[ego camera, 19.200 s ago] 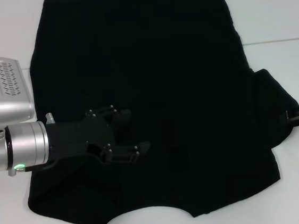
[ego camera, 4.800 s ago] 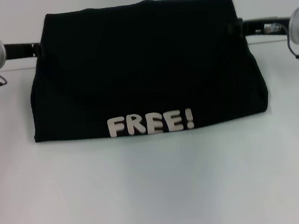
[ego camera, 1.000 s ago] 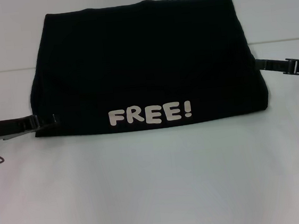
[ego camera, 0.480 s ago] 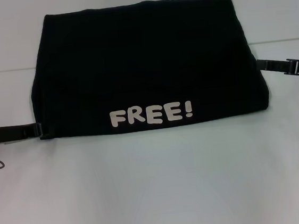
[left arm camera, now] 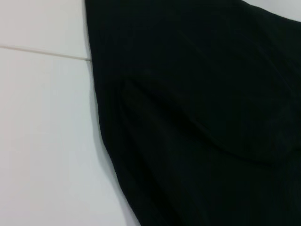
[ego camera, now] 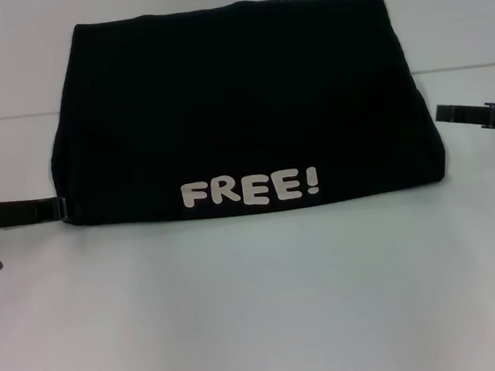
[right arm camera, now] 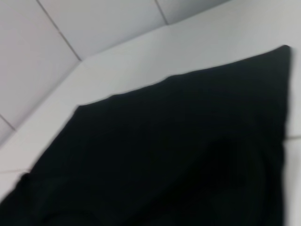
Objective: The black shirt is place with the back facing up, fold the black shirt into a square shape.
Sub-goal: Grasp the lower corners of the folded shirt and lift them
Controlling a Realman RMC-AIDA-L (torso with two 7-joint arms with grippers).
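In the head view the black shirt [ego camera: 239,107] lies folded on the white table [ego camera: 260,308], in a wide shape with the white word "FREE!" [ego camera: 250,189] along its near edge. The left gripper [ego camera: 55,208] is low at the shirt's near left corner; I cannot tell if it is clenched or released. The right gripper [ego camera: 452,113] is near the shirt's right edge, apart from it, its state also unclear. The left wrist view shows the shirt's edge [left arm camera: 197,117] with soft wrinkles on the table. The right wrist view shows the shirt [right arm camera: 178,155] flat on the table.
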